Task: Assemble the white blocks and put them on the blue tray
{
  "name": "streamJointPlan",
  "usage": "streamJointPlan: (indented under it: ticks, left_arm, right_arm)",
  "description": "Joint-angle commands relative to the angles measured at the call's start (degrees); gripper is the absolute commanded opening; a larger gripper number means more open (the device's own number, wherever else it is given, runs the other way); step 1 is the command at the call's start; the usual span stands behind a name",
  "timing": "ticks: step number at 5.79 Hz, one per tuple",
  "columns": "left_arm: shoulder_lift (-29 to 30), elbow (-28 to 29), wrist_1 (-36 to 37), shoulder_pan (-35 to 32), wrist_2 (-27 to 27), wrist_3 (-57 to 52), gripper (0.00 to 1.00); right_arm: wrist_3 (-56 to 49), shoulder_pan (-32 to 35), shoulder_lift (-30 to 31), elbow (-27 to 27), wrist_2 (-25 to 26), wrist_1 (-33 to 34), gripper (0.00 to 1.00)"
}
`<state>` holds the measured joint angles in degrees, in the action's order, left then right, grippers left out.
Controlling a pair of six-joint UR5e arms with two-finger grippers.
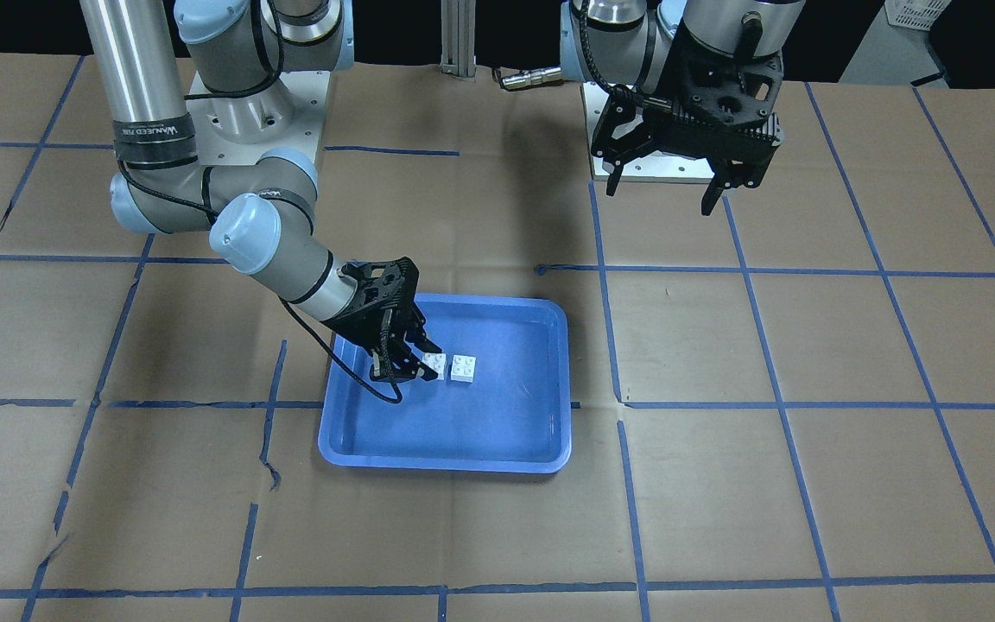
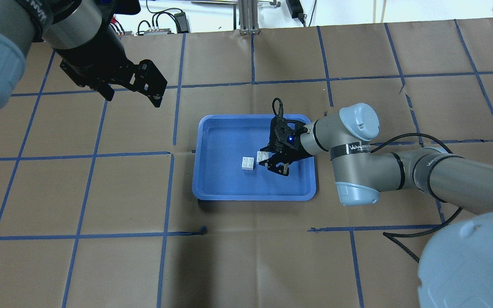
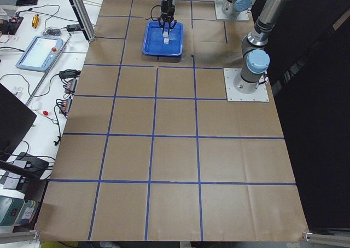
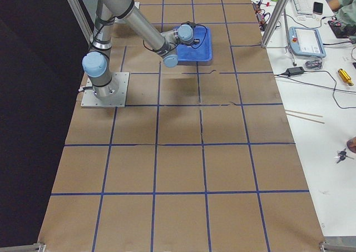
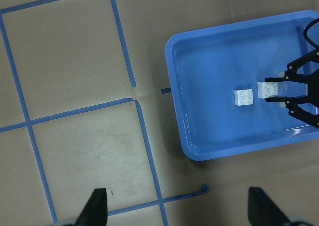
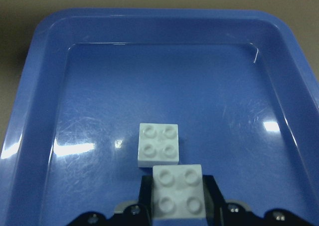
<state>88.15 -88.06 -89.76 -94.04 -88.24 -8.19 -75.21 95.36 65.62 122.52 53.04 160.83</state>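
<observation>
The blue tray (image 1: 446, 462) lies mid-table; it also shows in the overhead view (image 2: 229, 192). One white block (image 1: 463, 368) rests studs up on the tray floor (image 6: 158, 144). My right gripper (image 1: 415, 363) reaches low into the tray and is shut on the second white block (image 6: 178, 192), held studs up just beside the loose one, apart from it. The held block (image 2: 262, 156) and the loose block (image 2: 247, 164) sit side by side. My left gripper (image 2: 133, 99) hangs open and empty, high above the table, away from the tray.
The table is brown paper with a blue tape grid (image 2: 173, 154). The arm bases (image 1: 247, 112) stand at the robot's edge of the table. Benches with a pendant and cables (image 3: 41, 51) run along the far side, off the work area.
</observation>
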Motion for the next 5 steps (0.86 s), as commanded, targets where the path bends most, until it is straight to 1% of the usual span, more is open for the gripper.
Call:
streamJointPlan:
  ticks: [1, 5]
  left_arm:
    - [0.0, 0.0, 0.1, 0.0, 0.0, 0.2, 0.99]
    - [0.0, 0.0, 0.1, 0.1, 0.0, 0.2, 0.99]
  right_arm:
    - [0.1, 0.0, -0.7, 0.0, -0.2, 0.0, 0.31]
    - [0.2, 0.1, -0.9, 0.6, -0.3, -0.3, 0.31]
